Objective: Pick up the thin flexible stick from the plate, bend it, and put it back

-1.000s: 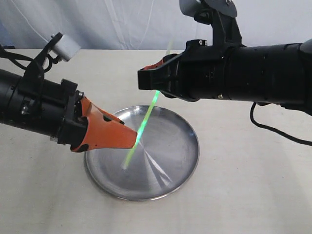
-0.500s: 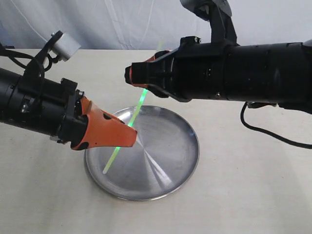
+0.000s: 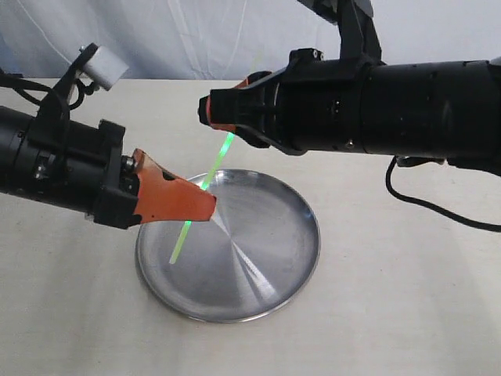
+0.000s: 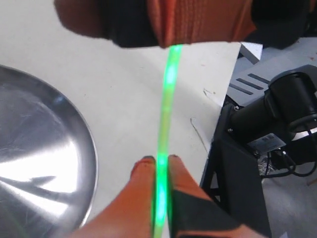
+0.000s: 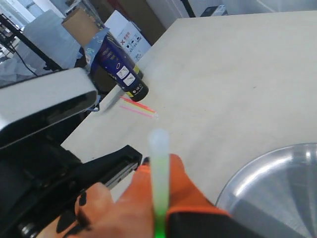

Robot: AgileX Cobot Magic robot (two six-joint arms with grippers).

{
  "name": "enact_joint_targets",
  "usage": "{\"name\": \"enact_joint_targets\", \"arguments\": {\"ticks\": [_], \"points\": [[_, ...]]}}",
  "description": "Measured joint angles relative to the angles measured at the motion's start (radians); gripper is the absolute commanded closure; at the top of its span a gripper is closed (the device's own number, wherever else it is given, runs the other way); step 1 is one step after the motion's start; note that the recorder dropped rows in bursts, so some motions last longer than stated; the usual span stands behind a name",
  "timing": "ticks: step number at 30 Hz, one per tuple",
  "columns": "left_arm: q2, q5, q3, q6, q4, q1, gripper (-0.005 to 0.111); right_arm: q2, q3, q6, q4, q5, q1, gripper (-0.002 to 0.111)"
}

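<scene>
The thin flexible stick [image 3: 217,161] glows bright green and hangs slanted in the air above the steel plate [image 3: 270,294]. My left gripper [image 3: 208,205] is shut on its lower part; the free lower end [image 3: 175,252] pokes out over the plate's left side. My right gripper [image 3: 210,110] is shut on its upper part, and a pale tip [image 3: 256,72] sticks out above. In the left wrist view the stick [image 4: 165,114] runs between the orange fingers [image 4: 143,171], gently bowed. The right wrist view shows the stick [image 5: 159,168] pinched between orange fingers [image 5: 181,186].
A dark can [image 5: 120,67] and thin pink sticks [image 5: 138,107] lie at the table's far corner in the right wrist view. The plate [image 5: 277,183] sits below. Beyond the table edge stand black equipment [image 4: 277,114] and boxes [image 5: 124,29].
The right gripper has shifted left with the stick's upper part. The stick's lower end has swung from the plate's middle toward its left side, and the left gripper has risen slightly.
</scene>
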Motion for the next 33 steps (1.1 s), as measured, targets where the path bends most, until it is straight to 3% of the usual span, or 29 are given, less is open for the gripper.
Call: {"name": "enact_joint_targets", "arguments": {"ticks": [13,33], "points": [[-0.023,-0.069,0.007,0.159,-0.104,0.000,0.107,-0.009,-0.008,0.030,-0.053,-0.110,0.000,0.108],[-0.029,-0.211,0.008,0.252,-0.379,0.000,0.107,-0.009,-0.008,0.034,-0.079,-0.190,-0.004,0.108]]}}
